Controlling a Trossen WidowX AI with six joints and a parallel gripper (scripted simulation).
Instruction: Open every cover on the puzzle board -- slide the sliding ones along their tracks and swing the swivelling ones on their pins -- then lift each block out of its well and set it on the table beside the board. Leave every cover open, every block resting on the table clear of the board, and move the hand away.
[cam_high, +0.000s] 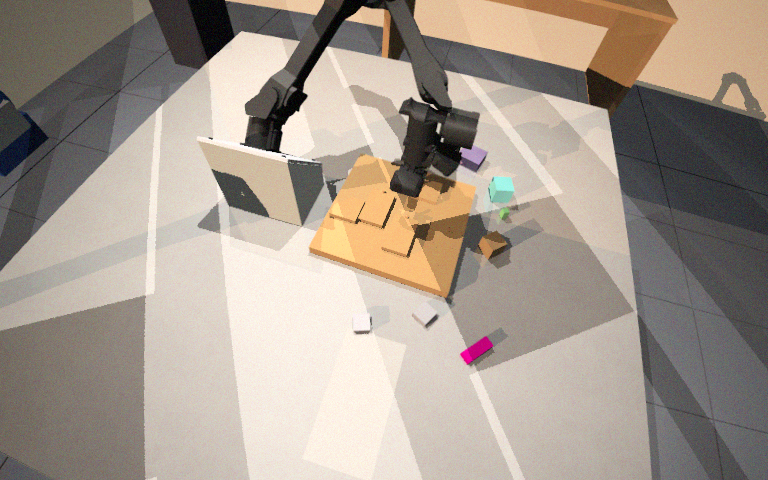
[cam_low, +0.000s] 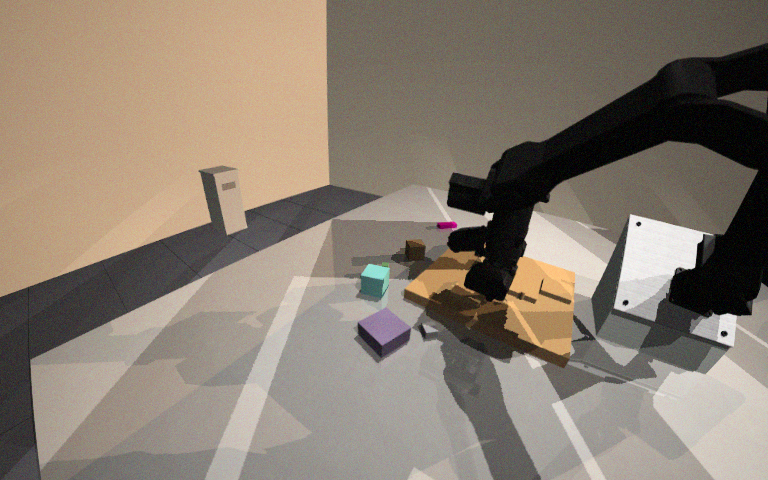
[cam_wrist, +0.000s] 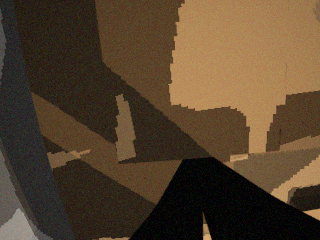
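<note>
Top view: puzzle board (cam_high: 430, 271) sat mid-table (cam_high: 169, 367), arm's base block (cam_high: 254, 181) just left of it. Gripper (cam_high: 405, 185) hung over board's far part. Four blocks lay right of board, three in front of it.
</note>
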